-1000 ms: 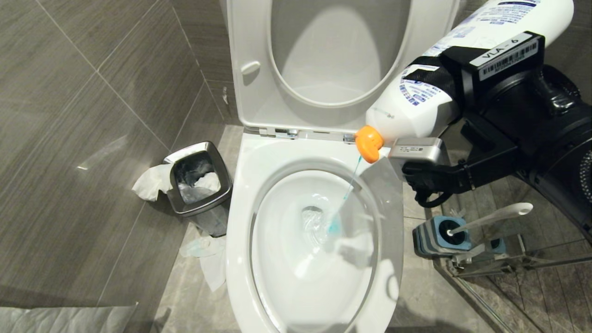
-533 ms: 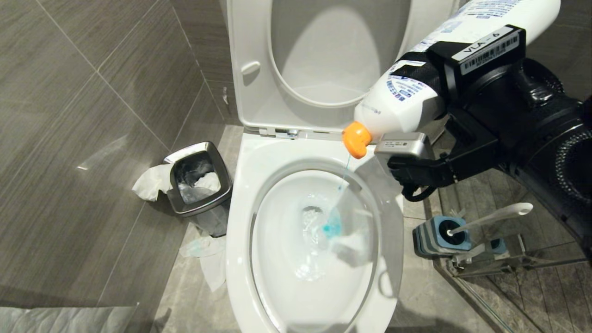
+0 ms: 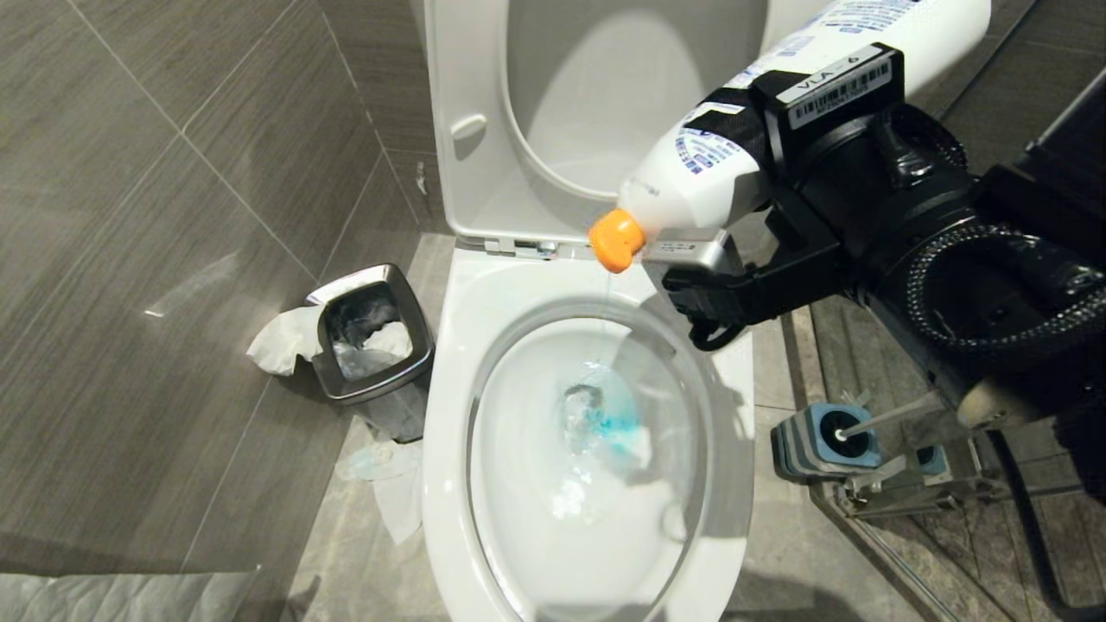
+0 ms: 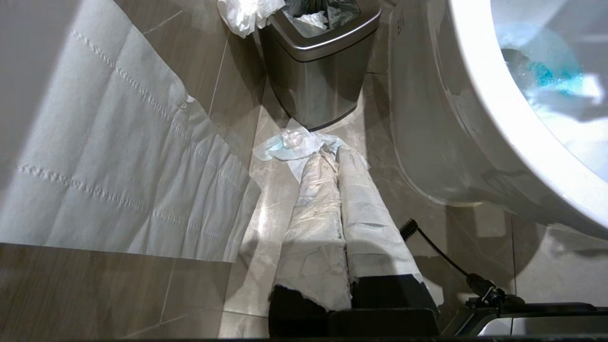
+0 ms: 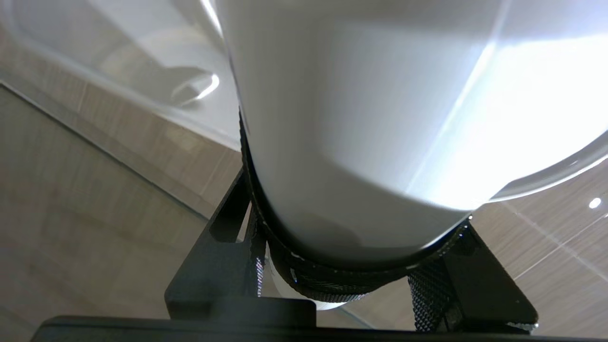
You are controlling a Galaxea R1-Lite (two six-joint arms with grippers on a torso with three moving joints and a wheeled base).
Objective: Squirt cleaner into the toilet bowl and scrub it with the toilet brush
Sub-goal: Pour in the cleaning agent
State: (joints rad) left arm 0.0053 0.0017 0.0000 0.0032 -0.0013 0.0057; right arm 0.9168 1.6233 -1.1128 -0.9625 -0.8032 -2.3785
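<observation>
The toilet bowl (image 3: pixel 458 363) stands open in the head view, seat and lid raised. Tilted nozzle-down over its back rim is a white cleaner bottle (image 3: pixel 708 164) with an orange cap (image 3: pixel 616 240); my right gripper (image 3: pixel 752 147) is shut on it. A thin stream falls from the cap, and blue cleaner (image 3: pixel 615 423) spreads in the water. In the right wrist view the bottle (image 5: pixel 361 118) fills the space between the fingers. The toilet brush (image 3: pixel 890 413) sits in its blue-topped holder (image 3: pixel 816 441), its handle end hidden behind my right arm. My left gripper (image 4: pixel 332 156), paper-wrapped, hangs shut over the floor beside the bowl (image 4: pixel 494 118).
A small steel waste bin (image 3: pixel 371 337) stands left of the toilet, with tissue hanging from it (image 3: pixel 281 341) and more on the floor (image 3: pixel 380 475). A glass partition's metal frame (image 3: pixel 907 501) runs right of the brush holder. A large paper sheet (image 4: pixel 118 166) hangs near the left arm.
My right gripper has carried the bottle leftward over the bowl's back rim. The stream has thinned, the blue patch has grown, and my arm now covers the brush handle's end.
</observation>
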